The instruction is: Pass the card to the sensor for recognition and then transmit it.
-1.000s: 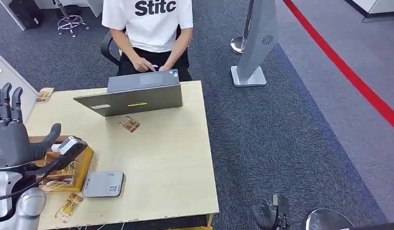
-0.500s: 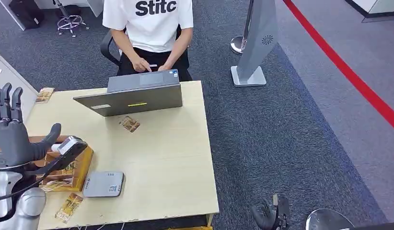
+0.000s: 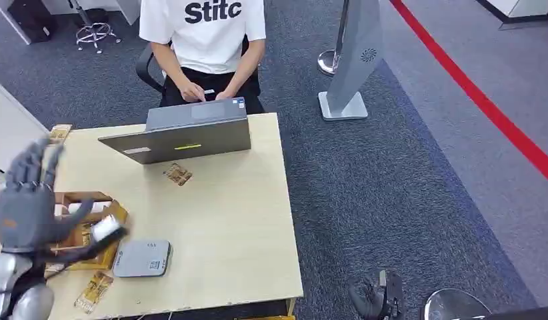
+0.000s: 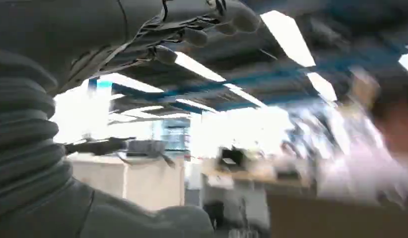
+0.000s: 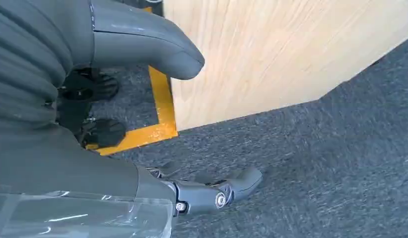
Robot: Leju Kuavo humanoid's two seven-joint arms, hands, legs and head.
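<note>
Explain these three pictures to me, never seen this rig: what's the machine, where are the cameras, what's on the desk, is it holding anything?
It is a two-legged humanoid robot with two silver arms ending in many-fingered hands. The wide picture comes from its head, looking down at a light wooden table. The other two come from cameras at its wrists.

On the table: an open grey laptop used by a seated person in a white T-shirt, a flat grey sensor box, a brown cardboard box of cards, and a small patterned card lying loose near the laptop.

The left hand is raised over the cardboard box, blurred; whether it holds anything is unclear. The right hand hangs beside the table above grey carpet, holding nothing.
</note>
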